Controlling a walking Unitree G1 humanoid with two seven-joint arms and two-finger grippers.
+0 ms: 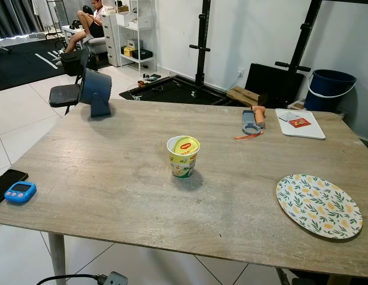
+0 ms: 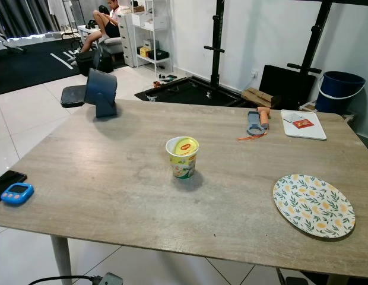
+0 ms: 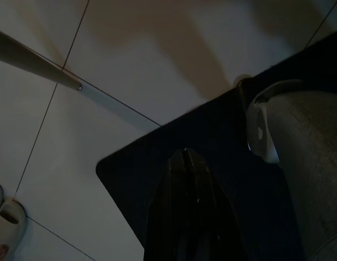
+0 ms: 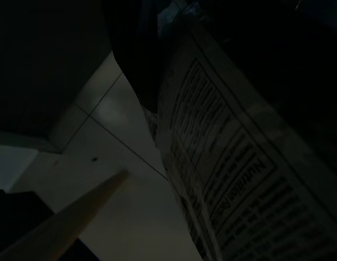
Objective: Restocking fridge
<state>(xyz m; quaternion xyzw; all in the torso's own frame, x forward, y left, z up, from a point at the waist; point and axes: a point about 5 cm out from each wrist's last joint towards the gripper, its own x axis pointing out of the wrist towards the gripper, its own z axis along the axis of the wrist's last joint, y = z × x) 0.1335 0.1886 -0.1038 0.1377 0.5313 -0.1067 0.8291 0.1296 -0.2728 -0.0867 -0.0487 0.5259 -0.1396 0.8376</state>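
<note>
A yellow cup of instant noodles point(image 1: 183, 156) with its lid on stands upright in the middle of the wooden table point(image 1: 113, 178). My left gripper point(image 3: 185, 163) hangs low over a dark floor mat point(image 3: 223, 136), its black fingers pressed together with nothing between them. In the dark right wrist view, a packet printed with a nutrition label point(image 4: 228, 163) lies against my right gripper's black finger point(image 4: 136, 54) and seems held in it, above the tiled floor.
On the table are a leaf-patterned plate point(image 1: 318, 205) at front right, a white board point(image 1: 300, 123), a grey tool point(image 1: 253, 120), a blue fan point(image 1: 96, 92) and a blue timer point(image 1: 20, 192). A chair point(image 1: 65, 94), a blue bucket point(image 1: 329, 89) and a seated person point(image 1: 92, 21) are beyond.
</note>
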